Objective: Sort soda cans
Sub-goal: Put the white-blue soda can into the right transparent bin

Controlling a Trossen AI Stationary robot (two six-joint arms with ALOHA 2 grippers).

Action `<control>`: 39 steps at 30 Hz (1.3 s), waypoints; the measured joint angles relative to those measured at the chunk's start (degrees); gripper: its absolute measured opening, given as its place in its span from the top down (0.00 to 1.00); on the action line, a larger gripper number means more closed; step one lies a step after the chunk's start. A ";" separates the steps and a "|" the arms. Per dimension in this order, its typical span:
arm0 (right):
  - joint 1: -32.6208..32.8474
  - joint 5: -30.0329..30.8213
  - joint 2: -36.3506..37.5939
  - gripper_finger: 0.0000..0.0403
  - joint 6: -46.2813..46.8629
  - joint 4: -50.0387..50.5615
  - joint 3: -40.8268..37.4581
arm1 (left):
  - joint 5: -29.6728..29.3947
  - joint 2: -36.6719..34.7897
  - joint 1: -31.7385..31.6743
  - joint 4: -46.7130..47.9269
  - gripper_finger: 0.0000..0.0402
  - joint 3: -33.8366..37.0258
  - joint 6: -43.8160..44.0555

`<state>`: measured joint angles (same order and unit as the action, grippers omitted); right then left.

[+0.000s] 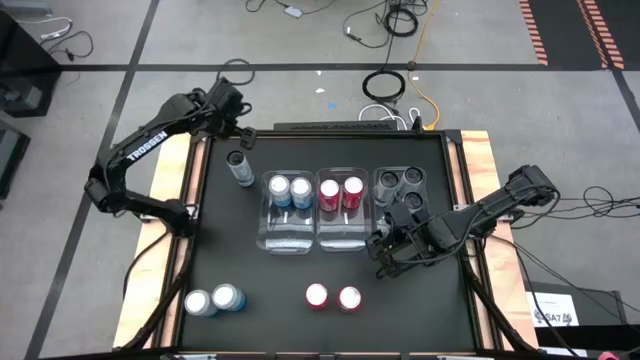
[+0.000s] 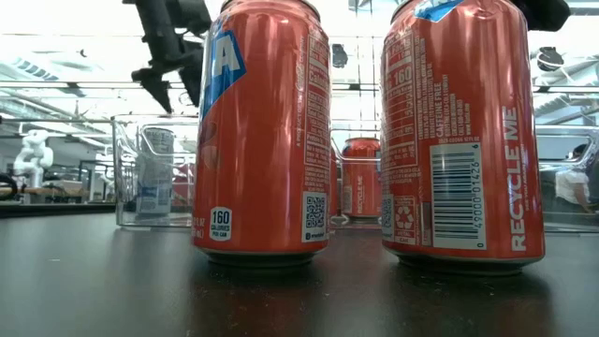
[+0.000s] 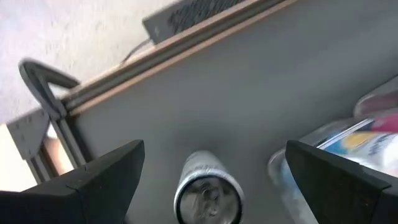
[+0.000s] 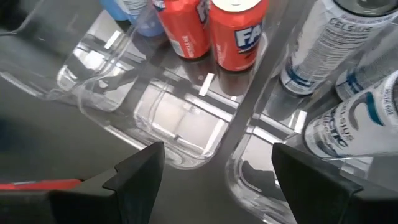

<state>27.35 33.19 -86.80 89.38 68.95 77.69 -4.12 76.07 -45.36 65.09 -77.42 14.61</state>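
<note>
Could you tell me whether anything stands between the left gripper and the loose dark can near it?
Nothing visible does. The left gripper is open, its fingers still above the dark can, with only bare table around.

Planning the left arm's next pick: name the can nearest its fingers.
The lone dark grey can standing outside the bins, just below the open left gripper; other loose cans stand along the near edge.

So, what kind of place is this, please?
Most likely a robotics lab or workshop. A black table stands on a grey floor with loose cables behind it, and the low view shows an open room with ceiling lights and a small white robot figure.
</note>
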 joint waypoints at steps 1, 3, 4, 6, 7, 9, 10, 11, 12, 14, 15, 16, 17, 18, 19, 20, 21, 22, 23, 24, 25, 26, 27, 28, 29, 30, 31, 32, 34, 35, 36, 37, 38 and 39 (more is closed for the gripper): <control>0.28 0.02 0.00 0.28 0.00 -0.13 0.00 | 0.00 -0.05 0.00 -0.02 0.01 1.18 0.04; 0.76 0.04 0.00 0.28 0.01 -0.16 0.00 | 0.36 -0.20 0.00 0.03 0.01 3.61 0.07; 1.02 0.06 0.00 0.28 0.19 -0.16 0.00 | 0.66 -0.20 0.00 0.05 0.01 4.62 0.19; 1.45 0.06 0.00 0.28 0.89 -0.16 0.00 | 0.77 -0.20 0.04 -0.57 0.01 6.47 1.18; 1.68 0.06 0.00 0.28 1.40 -0.16 0.00 | 0.85 -0.20 0.02 -0.96 0.01 7.30 1.47; 2.03 0.09 0.00 0.28 1.68 -0.16 0.00 | 1.24 -0.20 0.02 -1.66 0.01 8.28 1.57; 2.15 0.07 0.00 0.28 1.68 -0.17 0.00 | 1.68 -0.20 0.02 -1.85 0.01 8.63 1.60; 2.28 0.06 0.00 0.28 1.68 -0.17 0.00 | 1.87 -0.21 0.02 -1.85 0.01 9.01 1.60; 2.39 0.09 0.00 0.28 1.68 -0.22 0.00 | 1.94 -0.24 0.02 -1.82 0.01 9.47 1.62; 2.41 0.07 0.00 0.28 1.68 -0.38 0.00 | 2.06 -0.22 0.02 -1.78 0.01 10.54 1.87; 2.41 0.09 0.00 0.28 1.68 -0.50 0.00 | 2.16 -0.22 0.02 -1.74 0.01 11.13 2.16; 2.41 0.08 0.00 0.28 1.68 -0.73 0.00 | 2.18 -0.24 0.02 -1.71 0.01 11.68 2.71; 2.41 0.07 0.00 0.28 1.68 -0.96 0.00 | 2.23 -0.24 0.02 -1.76 0.01 12.21 3.01; 2.41 0.09 0.00 0.28 1.68 -1.17 0.00 | 2.39 -0.22 0.02 -1.78 0.01 12.72 3.04; 2.41 0.09 0.00 0.28 1.68 -1.39 0.00 | 2.43 -0.23 0.12 -1.78 0.01 13.20 3.04; 2.41 0.07 0.00 0.28 1.68 -1.54 0.00 | 2.46 -0.24 0.13 -1.81 0.01 13.70 3.04; 2.41 0.06 0.00 0.28 1.68 -1.57 0.00 | 2.47 -0.24 0.13 -1.81 0.01 14.23 3.04; 2.41 0.06 0.00 0.28 1.68 -1.56 0.00 | 2.48 -0.24 0.11 -1.78 0.01 14.77 3.04; 2.41 0.06 0.00 0.28 1.68 -1.56 0.00 | 2.62 -0.22 0.11 -1.78 0.01 15.22 3.04; 2.41 0.06 0.00 0.28 1.68 -1.56 0.00 | 3.04 -0.24 0.11 -1.81 0.01 15.59 3.04; 2.41 0.06 0.00 0.28 1.68 -1.56 0.00 | 3.59 -0.23 0.12 -1.90 0.01 15.91 3.02; 2.41 0.06 0.00 0.28 1.68 -1.56 0.00 | 3.88 -0.22 0.13 -2.08 0.01 16.07 2.95; 2.41 0.06 0.00 0.28 1.68 -1.56 0.00 | 3.98 -0.22 0.13 -2.27 0.01 16.10 2.89; 2.41 0.06 0.00 0.28 1.68 -1.54 0.00 | 3.98 -0.22 0.13 -2.64 0.02 16.08 2.89; 2.41 0.06 0.00 0.28 1.68 -1.54 0.00 | 3.99 -0.22 0.11 -3.11 0.03 16.09 2.91; 2.41 0.06 0.00 0.28 1.68 -1.56 0.00 | 3.99 -0.22 0.11 -3.60 0.05 16.09 2.96; 2.41 0.06 0.00 0.28 1.69 -1.54 0.00 | 3.98 -0.22 0.11 -3.86 0.07 16.07 2.97; 2.41 0.06 0.00 0.28 1.85 -1.54 0.00 | 4.01 -0.22 0.13 -3.87 0.10 16.10 2.98; 2.41 0.06 0.00 0.28 2.44 -1.54 0.00 | 4.50 -0.22 0.13 -3.70 0.16 16.10 3.04; 2.41 0.02 0.00 0.28 2.74 -1.53 0.00 | 4.69 -0.22 0.11 -3.70 0.19 16.10 3.02; 2.41 0.04 0.00 0.28 2.93 -1.52 0.00 | 4.85 -0.22 0.11 -3.68 0.22 16.09 3.06; 2.41 0.04 0.00 0.28 2.97 -1.54 0.00 | 5.24 -0.24 0.11 -3.55 0.25 16.07 3.09; 2.41 0.04 0.00 0.28 2.97 -1.54 0.00 | 5.58 -0.24 0.11 -3.29 0.27 16.07 3.08; 2.41 0.02 0.00 0.28 2.97 -1.54 0.00 | 5.63 -0.24 0.11 -3.06 0.29 16.05 3.09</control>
<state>29.76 33.21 -86.80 92.36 67.42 77.69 1.51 75.83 -45.25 62.03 -61.36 17.70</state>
